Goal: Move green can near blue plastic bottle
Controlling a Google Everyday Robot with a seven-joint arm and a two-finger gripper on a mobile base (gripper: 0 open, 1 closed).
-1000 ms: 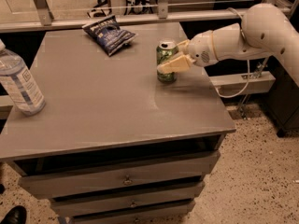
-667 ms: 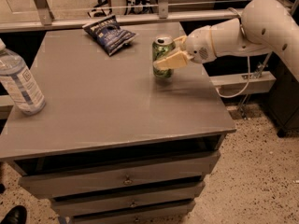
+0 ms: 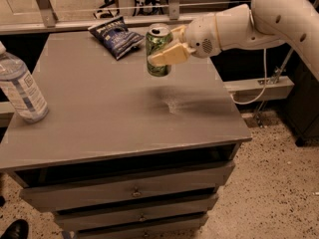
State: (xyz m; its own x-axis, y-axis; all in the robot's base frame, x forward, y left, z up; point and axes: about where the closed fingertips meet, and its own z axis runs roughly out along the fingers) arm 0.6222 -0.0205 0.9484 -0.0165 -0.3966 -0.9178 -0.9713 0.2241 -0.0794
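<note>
The small green metal drink can (image 3: 157, 46) is clamped between the fingers of the robot's pale hand (image 3: 168, 48), raised above the grey desk (image 3: 109, 123) near a dark blue snack bag (image 3: 116, 36). The clear bluish plastic water bottle (image 3: 21, 91) stands well apart, at the desk's left edge.

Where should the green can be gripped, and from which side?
Around its mid-body, from image right. The green can is upright with straight round walls, so opposing fingers seat squarely. The gripper, over the table's rear, holds it just so.

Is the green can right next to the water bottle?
No, the gripper holds the green can near the table's back, far from the blue plastic bottle at the left edge.
</note>
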